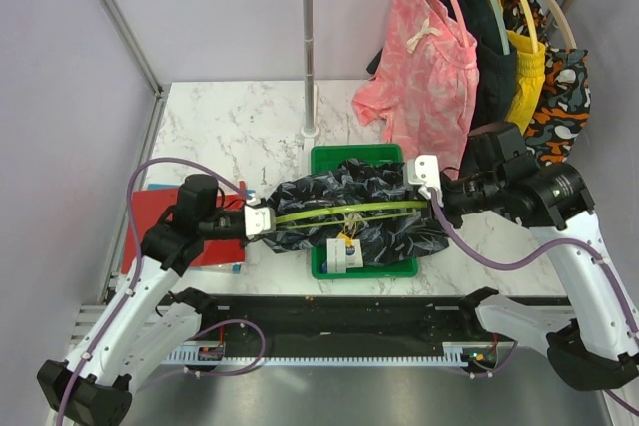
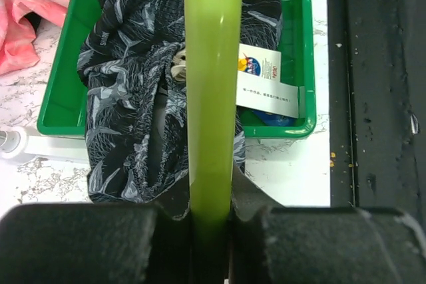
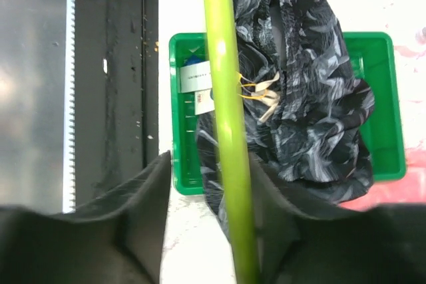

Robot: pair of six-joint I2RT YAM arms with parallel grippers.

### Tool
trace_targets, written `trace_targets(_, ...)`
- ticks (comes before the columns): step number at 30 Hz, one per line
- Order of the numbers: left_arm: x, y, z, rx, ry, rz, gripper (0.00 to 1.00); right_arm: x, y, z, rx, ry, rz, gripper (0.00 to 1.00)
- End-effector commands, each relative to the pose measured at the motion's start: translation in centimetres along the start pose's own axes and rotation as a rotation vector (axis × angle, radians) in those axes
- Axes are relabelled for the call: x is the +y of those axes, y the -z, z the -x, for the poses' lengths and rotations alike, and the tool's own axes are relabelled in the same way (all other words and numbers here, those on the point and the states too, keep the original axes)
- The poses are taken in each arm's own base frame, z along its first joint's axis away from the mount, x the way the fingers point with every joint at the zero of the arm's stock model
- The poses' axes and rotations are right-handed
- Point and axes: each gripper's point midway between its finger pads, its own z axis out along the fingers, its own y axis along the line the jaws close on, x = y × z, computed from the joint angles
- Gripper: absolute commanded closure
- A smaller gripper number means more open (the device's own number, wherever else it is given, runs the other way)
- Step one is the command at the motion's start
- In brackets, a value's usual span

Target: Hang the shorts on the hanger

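The lime-green hanger point(image 1: 349, 211) lies as a bar across the dark printed shorts point(image 1: 384, 231), which are heaped over a green tray point(image 1: 329, 152). My left gripper point(image 1: 262, 218) is shut on the hanger's left end; the bar point(image 2: 212, 98) runs straight out from between the pads, with the shorts point(image 2: 126, 98) under it. My right gripper point(image 1: 431, 182) is at the hanger's right end. Its jaws stand open around the bar point(image 3: 226, 98), which rests against one finger point(image 3: 279, 217), with a gap to the other. The cream drawstring point(image 3: 266, 91) and paper tags point(image 3: 196, 78) show beside the bar.
A clothes rack pole point(image 1: 310, 47) stands behind the tray. A pink garment point(image 1: 424, 57), dark and yellow ones, and an orange-black-white one point(image 1: 559, 97) hang at the back right. A red flat object point(image 1: 150, 216) lies at the left. A black strip point(image 1: 339, 316) runs along the near edge.
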Motion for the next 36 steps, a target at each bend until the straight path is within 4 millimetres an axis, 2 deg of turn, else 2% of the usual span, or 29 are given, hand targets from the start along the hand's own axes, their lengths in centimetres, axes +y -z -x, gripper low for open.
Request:
trace_targets(1, -0.2, 0.5, 1.0, -0.022, 0.012, 0.010, 0.98, 0.8, -0.4, -0.4, 0.040, -0.104, 0.043, 0.36)
trace_targets(2, -0.4, 0.6, 0.8, -0.009, 0.023, 0.002, 0.98, 0.3, -0.7, -0.2, 0.048, -0.110, 0.043, 0.26)
trace_targets(3, -0.5, 0.6, 0.7, -0.003, 0.030, -0.002, 0.98, -0.1, -0.7, 0.0, 0.053, -0.108, 0.038, 0.21)
trace_targets(4, -0.6, 0.6, 0.6, 0.005, 0.036, -0.004, 0.98, -0.6, -0.5, 0.6, 0.052, -0.092, 0.026, 0.18)
trace_targets(6, -0.6, 0.7, 0.7, 0.014, 0.052, -0.014, 0.98, -1.3, -1.5, 0.7, 0.090, -0.094, 0.039, 0.13)
trace_targets(7, -0.7, 0.6, 0.6, 0.019, 0.061, -0.021, 0.98, -1.7, -1.7, 1.3, 0.091, -0.083, 0.032, 0.10)
trace_targets(8, -0.6, 0.4, 0.6, 0.030, 0.060, -0.034, 0.98, -1.8, -2.7, 1.4, 0.114, -0.078, 0.062, 0.02)
trace_targets(11, -0.9, 0.2, -0.1, 0.094, 0.101, -0.066, 0.98, -3.2, -3.2, 1.7, 0.160, -0.019, 0.015, 0.02)
trace_targets(15, -0.7, 0.1, 0.2, 0.101, 0.136, -0.068, 0.98, -3.2, -3.7, 3.4, 0.123, 0.008, 0.031, 0.03)
trace_targets(21, -1.4, -1.2, 1.0, 0.109, 0.176, -0.131, 0.98, -2.7, -7.0, 5.0, 0.095, 0.039, 0.101, 0.17)
trace_targets(24, -1.4, -1.9, 1.2, 0.129, 0.192, -0.149, 0.98, -2.3, -8.8, 5.4, 0.093, 0.055, 0.135, 0.28)
trace_targets(25, -1.3, -2.1, 1.1, 0.136, 0.211, -0.153, 0.98, -2.3, -9.4, 5.5, 0.096, 0.060, 0.143, 0.40)
trace_targets(27, -1.2, -2.3, 1.4, 0.136, 0.222, -0.154, 0.98, -2.3, -9.9, 5.5, 0.107, 0.070, 0.145, 0.53)
trace_targets(28, -1.2, -2.3, 1.5, 0.136, 0.228, -0.153, 0.98, -2.5, -10.0, 5.5, 0.110, 0.073, 0.139, 0.79)
trace_targets(29, -1.1, -2.3, 1.4, 0.137, 0.232, -0.147, 0.98, -2.8, -10.0, 5.4, 0.118, 0.079, 0.128, 1.00)
trace_targets(30, -0.9, -2.2, 1.3, 0.147, 0.237, -0.133, 0.96, -2.9, -9.9, 5.4, 0.119, 0.082, 0.122, 1.00)
trace_targets(31, -0.9, -2.2, 1.2, 0.154, 0.273, -0.119, 0.83, -2.8, -9.5, 5.3, 0.118, 0.090, 0.111, 1.00)
trace_targets(33, -0.3, -1.6, 1.4, 0.115, 0.324, -0.092, 0.67, -3.4, -8.8, 4.9, 0.137, 0.119, 0.059, 1.00)
trace_targets(34, 0.5, -0.8, 0.9, 0.104, 0.389, -0.049, 0.52, -3.5, -8.0, 4.7, 0.146, 0.135, 0.027, 1.00)
trace_targets(36, 1.6, -0.3, 1.4, 0.060, 0.422, -0.003, 0.46, -4.2, -6.6, 4.1, 0.177, 0.174, -0.042, 1.00)
